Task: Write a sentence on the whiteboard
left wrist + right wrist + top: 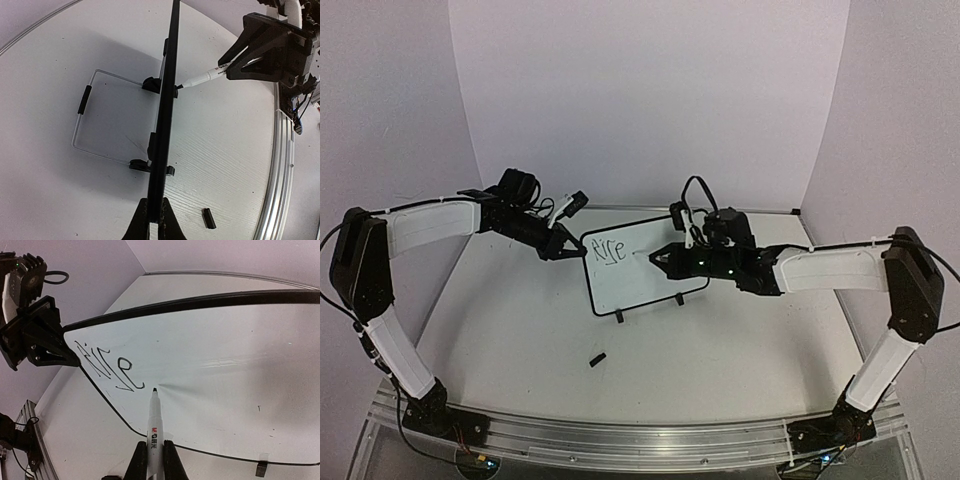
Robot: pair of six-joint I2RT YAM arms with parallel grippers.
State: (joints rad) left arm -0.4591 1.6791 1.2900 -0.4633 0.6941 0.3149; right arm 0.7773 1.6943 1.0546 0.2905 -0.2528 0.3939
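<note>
Black-framed whiteboard [655, 275] — partial sentence [608, 250].

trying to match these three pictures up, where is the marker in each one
top external: marker at centre, tip at the whiteboard, just right of the written word
left wrist: marker upper right, tip at the edge-on whiteboard
right wrist: marker bottom centre, pointing up at the whiteboard
shared landmark: the whiteboard's black frame

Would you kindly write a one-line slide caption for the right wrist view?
Right jaws pinch a marker, tip at the whiteboard beside the handwritten word; left jaws clamp its edge.
</note>
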